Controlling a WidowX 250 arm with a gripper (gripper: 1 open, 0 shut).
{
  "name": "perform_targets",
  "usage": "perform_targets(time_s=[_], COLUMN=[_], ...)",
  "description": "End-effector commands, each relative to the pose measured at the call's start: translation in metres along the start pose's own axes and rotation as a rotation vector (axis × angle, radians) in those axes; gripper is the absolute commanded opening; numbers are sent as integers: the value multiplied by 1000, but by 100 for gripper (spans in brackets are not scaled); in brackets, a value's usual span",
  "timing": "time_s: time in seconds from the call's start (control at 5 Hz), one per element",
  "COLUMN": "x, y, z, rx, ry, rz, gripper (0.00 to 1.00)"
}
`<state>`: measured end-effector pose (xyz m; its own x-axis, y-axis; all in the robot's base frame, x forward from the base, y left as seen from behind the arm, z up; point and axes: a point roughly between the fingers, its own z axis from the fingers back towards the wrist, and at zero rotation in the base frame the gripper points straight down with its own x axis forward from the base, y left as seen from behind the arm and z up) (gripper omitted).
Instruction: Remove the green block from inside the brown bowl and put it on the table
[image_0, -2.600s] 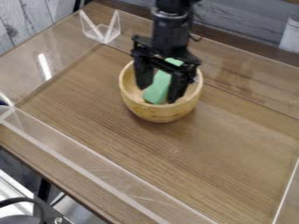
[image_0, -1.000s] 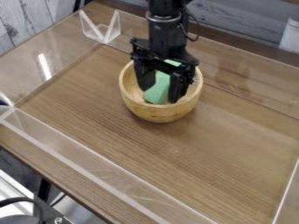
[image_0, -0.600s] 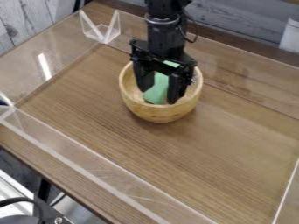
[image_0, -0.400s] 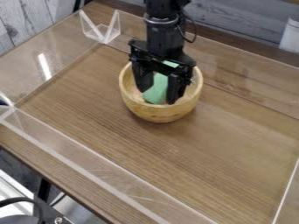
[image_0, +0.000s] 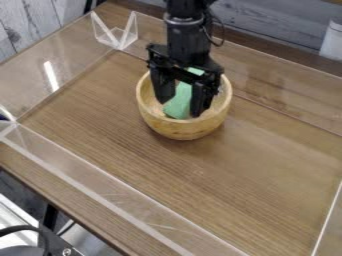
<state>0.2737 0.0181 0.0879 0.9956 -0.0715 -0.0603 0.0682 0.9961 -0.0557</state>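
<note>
Barely started — green block (image_0: 179, 97) sits inside the brown bowl (image_0: 167, 122), toward the table's (image_0: 174, 190) far edge. Gripper (image_0: 183, 98) points down into the bowl, jaws spread wide either side of the block — not clamped. Left: close, lift, set block on the table.

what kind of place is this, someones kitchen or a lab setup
Most likely a lab test bench, not a kitchen. A robot arm's end effector hangs over a brown bowl holding a green block, and the wood-grain table is fenced by low clear acrylic walls.
</note>
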Motion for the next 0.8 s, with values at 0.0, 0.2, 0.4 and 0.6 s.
perform_targets(time_s=[0.0, 0.2, 0.4, 0.6], x=[3, 1, 5, 7], y=[-1, -3, -2, 0], z=[18, 13, 10, 6], rx=[7, 6, 8, 10], ry=[-62, -46, -49, -46], rz=[-3, -6, -2, 3], gripper=[100, 100, 100, 100])
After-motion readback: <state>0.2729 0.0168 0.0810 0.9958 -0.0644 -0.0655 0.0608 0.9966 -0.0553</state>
